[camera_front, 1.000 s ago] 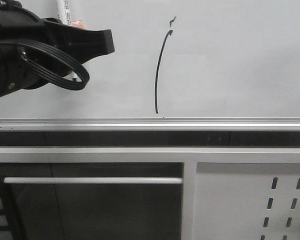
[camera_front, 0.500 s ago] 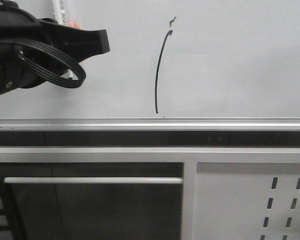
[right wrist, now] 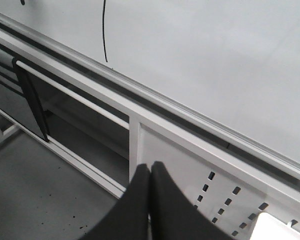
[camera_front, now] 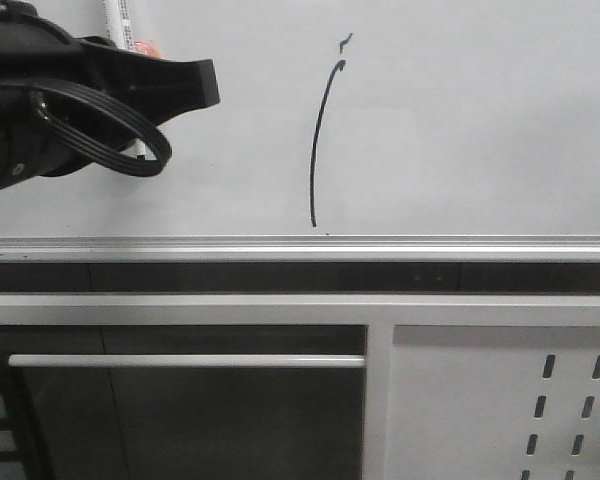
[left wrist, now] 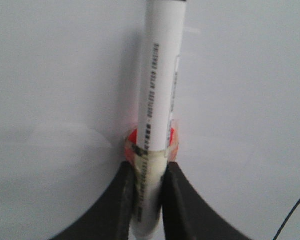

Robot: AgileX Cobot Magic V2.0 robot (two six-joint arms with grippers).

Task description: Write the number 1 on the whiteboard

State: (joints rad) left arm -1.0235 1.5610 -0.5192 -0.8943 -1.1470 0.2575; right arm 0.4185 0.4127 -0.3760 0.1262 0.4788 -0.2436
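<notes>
The whiteboard [camera_front: 460, 120] fills the upper front view. On it stands the number 1 [camera_front: 318, 140], a tall, thin, slightly curved black stroke with a small tick [camera_front: 346, 41] above its top. My left gripper [camera_front: 205, 85] hovers to the left of the stroke, apart from it. In the left wrist view that gripper [left wrist: 149, 170] is shut on a white marker [left wrist: 160, 75] with a red band; the marker's tip runs out of frame. My right gripper [right wrist: 151, 170] is shut and holds nothing, low in front of the frame, with the stroke [right wrist: 104, 35] far off.
A silver rail [camera_front: 300, 245] runs along the board's bottom edge. Below it are a white perforated metal panel [camera_front: 520, 400] on the right and a dark opening with a horizontal bar [camera_front: 180, 361] on the left. A black cable loop [camera_front: 110, 130] hangs from my left arm.
My left gripper with the marker has shifted slightly left, away from the stroke, then held still. The stroke looks the same.
</notes>
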